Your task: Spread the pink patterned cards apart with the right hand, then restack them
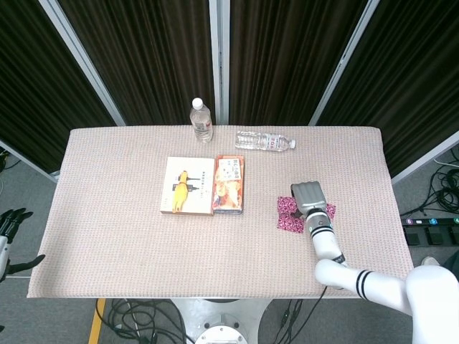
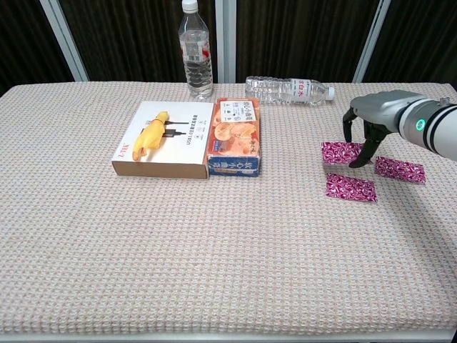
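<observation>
Three pink patterned cards lie apart on the right side of the table. My right hand [image 2: 368, 128] hovers over them, fingers pointing down, and pinches the right edge of the far-left card [image 2: 338, 152], which sits slightly raised off the cloth. A second card [image 2: 350, 188] lies flat in front of it and a third card [image 2: 400, 169] lies flat to the right. From the head view, the right hand [image 1: 308, 197] covers part of the held card [image 1: 286, 206]. My left hand [image 1: 8, 228] hangs off the table's left edge with its fingers spread, holding nothing.
A white box with a yellow toy on it and an orange snack box [image 2: 236, 136] lie side by side mid-table. An upright water bottle [image 2: 195, 50] and a bottle lying on its side [image 2: 285, 90] are at the back edge. Woven cloth [image 2: 214, 250] covers the table.
</observation>
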Controlling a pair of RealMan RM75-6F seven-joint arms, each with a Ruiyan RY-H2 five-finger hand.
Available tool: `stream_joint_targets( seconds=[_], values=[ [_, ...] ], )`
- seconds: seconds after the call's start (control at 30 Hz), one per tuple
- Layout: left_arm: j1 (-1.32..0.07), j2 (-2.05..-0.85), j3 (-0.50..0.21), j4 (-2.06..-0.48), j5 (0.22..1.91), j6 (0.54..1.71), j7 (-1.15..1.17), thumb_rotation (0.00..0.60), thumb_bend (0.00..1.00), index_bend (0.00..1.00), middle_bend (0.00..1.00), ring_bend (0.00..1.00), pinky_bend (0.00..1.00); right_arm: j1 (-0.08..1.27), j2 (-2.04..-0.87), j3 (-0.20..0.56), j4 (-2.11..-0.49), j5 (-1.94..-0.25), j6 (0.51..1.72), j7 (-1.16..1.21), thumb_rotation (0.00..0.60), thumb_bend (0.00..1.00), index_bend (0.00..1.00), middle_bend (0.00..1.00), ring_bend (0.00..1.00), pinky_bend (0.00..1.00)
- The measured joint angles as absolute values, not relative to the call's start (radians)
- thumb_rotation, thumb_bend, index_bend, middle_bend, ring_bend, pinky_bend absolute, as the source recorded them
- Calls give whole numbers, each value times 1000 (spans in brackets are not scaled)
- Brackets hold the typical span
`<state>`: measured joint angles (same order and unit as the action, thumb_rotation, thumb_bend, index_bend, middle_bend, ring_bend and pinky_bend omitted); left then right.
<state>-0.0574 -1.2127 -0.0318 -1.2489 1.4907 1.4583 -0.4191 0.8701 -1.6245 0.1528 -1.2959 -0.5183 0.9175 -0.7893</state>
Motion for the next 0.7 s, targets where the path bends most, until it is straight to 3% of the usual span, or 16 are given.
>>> stream_joint_targets(
  seconds=[0.37,0.7],
  values=[
    [-57,-1213,-27,-1248,1502,1468,-429,600,38,212,223,94,267,795,-1591,114,-1461,-526,1079,-791,509,63,451,1000,1000,1000],
    [-57,-1213,-25,-1245,1505,1471,-433,600,38,212,223,94,267,769,-1631,96,-1443,-535,1086,-787,511,64,450,1000,1000,1000]
  ],
)
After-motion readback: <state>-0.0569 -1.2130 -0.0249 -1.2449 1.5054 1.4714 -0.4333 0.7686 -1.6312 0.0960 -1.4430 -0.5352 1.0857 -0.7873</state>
